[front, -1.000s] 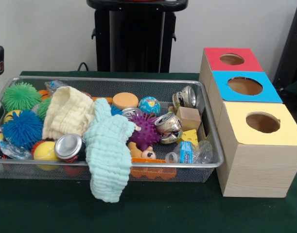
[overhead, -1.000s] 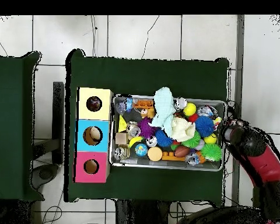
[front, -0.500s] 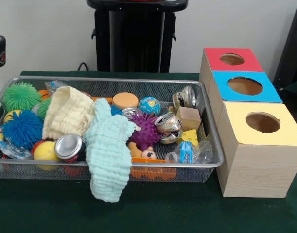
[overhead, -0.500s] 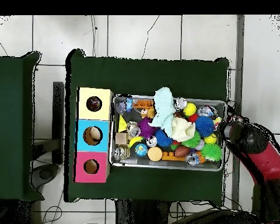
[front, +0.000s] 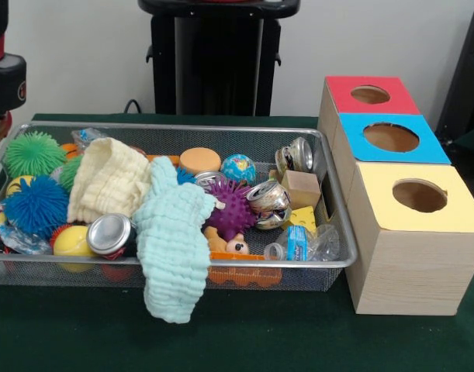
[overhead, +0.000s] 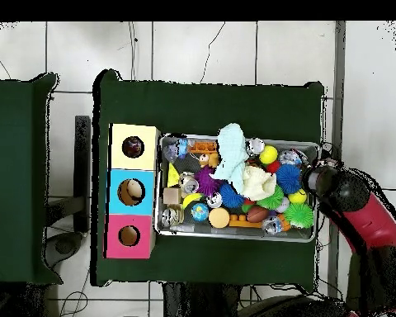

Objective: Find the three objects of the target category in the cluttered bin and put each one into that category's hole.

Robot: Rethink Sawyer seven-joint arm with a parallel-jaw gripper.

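Jaws unseen; arm [overhead: 362, 216] beside bin [overhead: 317, 206].

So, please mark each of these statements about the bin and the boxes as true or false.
1. The mint cloth hangs over the rim of the bin. True.
2. The yellow-topped box stands farthest from the front camera. False: it is nearest; the red-topped box is farthest.
3. The purple spiky ball lies inside the bin. True.
4. The arm is above the boxes. False: it is at the bin's opposite end.
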